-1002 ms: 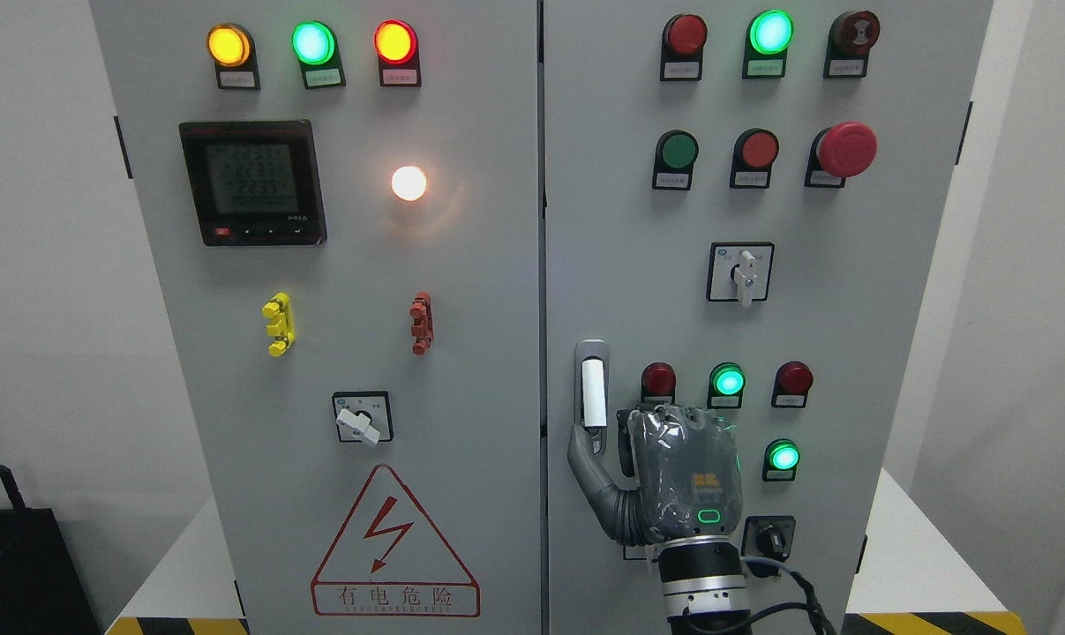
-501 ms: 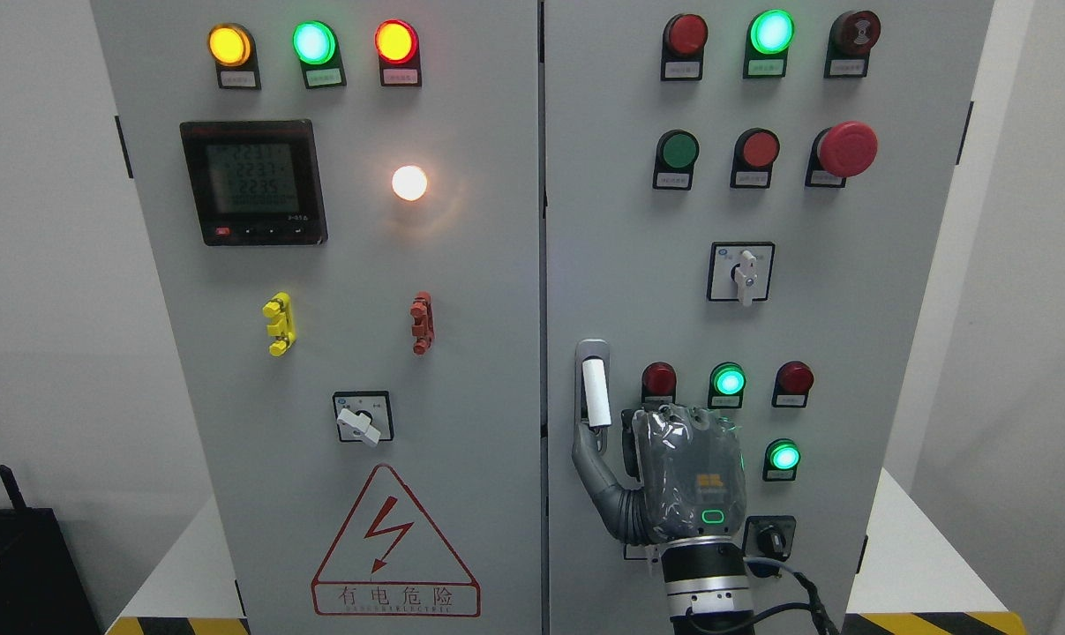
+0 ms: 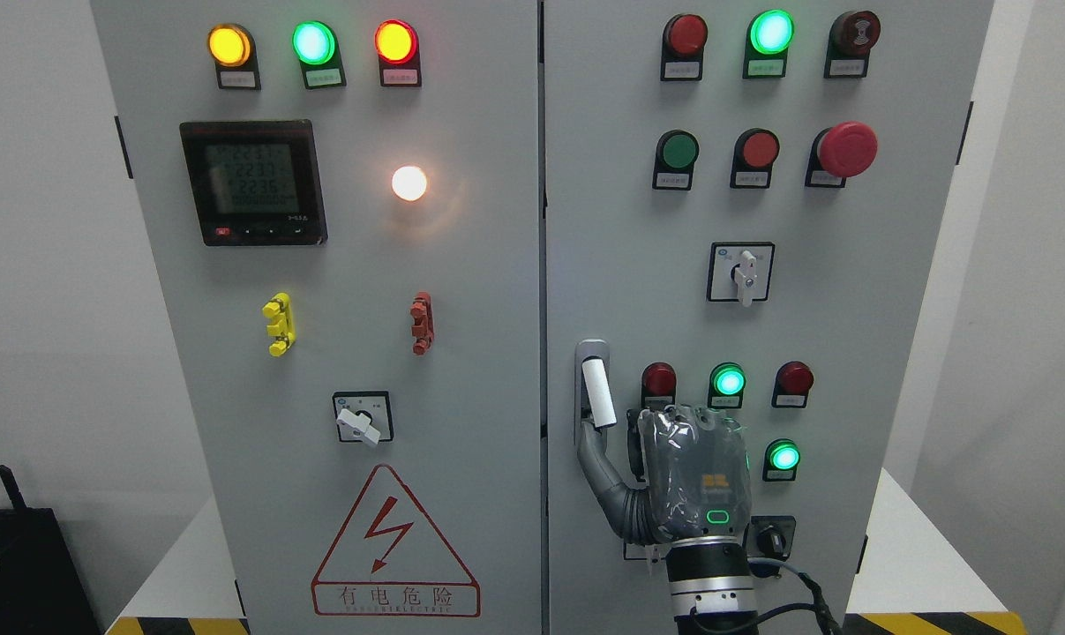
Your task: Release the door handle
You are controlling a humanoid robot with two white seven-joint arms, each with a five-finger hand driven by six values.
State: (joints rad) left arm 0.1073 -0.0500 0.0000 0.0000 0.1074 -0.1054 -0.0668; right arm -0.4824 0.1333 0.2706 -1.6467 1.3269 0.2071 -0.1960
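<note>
Door handle [image 3: 596, 392] upright; right robot hand [image 3: 693, 476] back-facing beside it, thumb at its base, grip seemingly released

bright, even | sharp focus | white lamp [image 3: 408, 183] glare on panel

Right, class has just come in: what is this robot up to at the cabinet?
A humanoid robot stands facing a grey electrical cabinet with two closed doors. Its right hand is raised against the right door, just right of the door handle. The thumb reaches up to the handle's lower end; whether it touches cannot be told. The hand is not wrapped around the handle. The left arm is out of view. Several indicator lamps are lit.
</note>
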